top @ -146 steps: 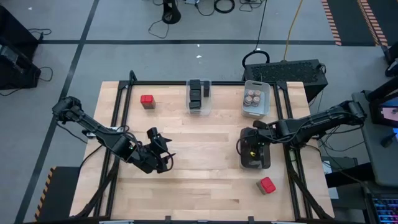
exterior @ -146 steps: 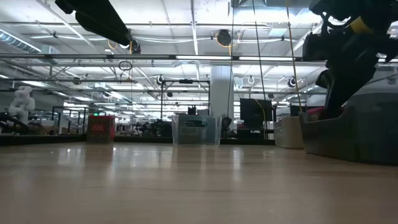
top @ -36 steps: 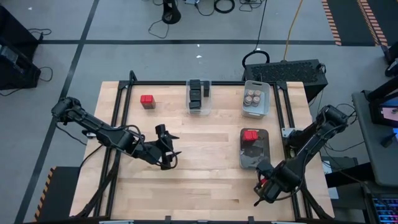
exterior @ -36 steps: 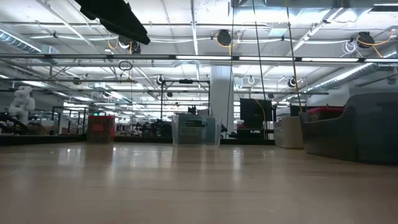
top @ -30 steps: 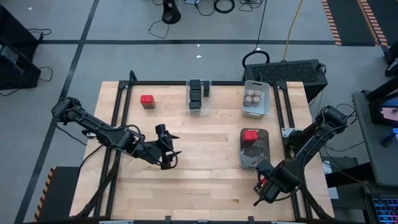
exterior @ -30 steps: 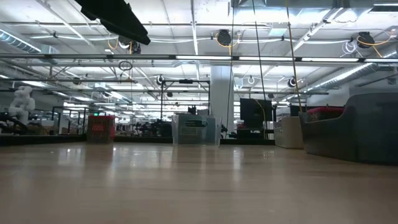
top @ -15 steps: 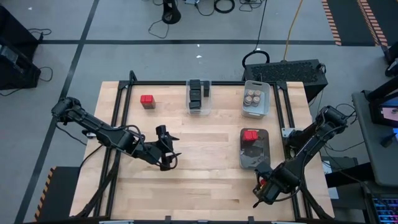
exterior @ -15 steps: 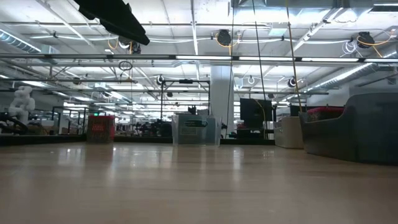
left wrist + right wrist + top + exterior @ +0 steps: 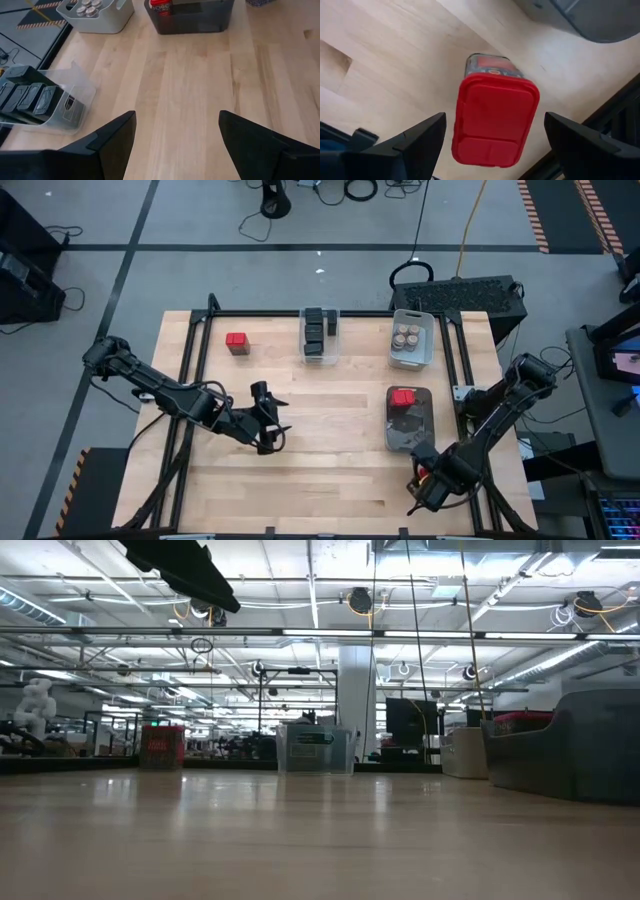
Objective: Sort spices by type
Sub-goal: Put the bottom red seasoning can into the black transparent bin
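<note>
No lettering could be read anywhere; the red tin [image 9: 495,120] in the right wrist view bore a small label at its far end, at about 12 o'clock on the tin, but its print was too small to make out; the red tin [image 9: 161,6] in the dark bin [image 9: 192,20] in the left wrist view showed pale marks on its side, also illegible; the red box [image 9: 162,746] far across the table in the low view, at about 9 o'clock from the picture's centre, carried blurred marks that could not be read.
</note>
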`<state>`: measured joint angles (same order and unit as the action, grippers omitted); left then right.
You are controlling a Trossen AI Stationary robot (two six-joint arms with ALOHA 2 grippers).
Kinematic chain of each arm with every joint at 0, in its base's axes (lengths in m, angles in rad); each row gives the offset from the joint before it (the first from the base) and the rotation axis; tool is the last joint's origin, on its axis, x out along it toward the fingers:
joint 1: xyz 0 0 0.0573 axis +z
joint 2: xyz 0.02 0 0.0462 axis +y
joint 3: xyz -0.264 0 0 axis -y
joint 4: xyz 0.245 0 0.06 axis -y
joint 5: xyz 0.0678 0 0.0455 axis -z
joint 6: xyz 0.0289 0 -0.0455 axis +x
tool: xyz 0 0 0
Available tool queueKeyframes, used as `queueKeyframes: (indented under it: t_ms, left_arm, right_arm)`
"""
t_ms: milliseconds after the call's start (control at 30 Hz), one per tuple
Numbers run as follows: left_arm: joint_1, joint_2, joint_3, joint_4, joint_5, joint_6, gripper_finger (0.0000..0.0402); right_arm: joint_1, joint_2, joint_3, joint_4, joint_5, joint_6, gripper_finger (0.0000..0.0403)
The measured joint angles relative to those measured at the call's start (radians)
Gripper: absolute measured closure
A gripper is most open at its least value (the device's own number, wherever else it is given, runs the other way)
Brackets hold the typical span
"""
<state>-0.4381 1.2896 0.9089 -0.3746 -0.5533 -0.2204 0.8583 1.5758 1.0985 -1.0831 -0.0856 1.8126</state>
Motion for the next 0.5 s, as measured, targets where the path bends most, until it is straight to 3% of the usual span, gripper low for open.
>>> queueKeyframes:
  t_ms: [333, 500]
  left_arm:
    - [0.000, 0.000, 0.000, -0.001, 0.001, 0.000, 0.0111]
    - [0.000, 0.000, 0.000, -0.001, 0.001, 0.000, 0.0111]
  right_arm:
    - [0.001, 0.034, 0.000, 0.009, -0.028, -0.002, 0.0079]
    - [0.001, 0.038, 0.000, 0.009, -0.048, -0.001, 0.0106]
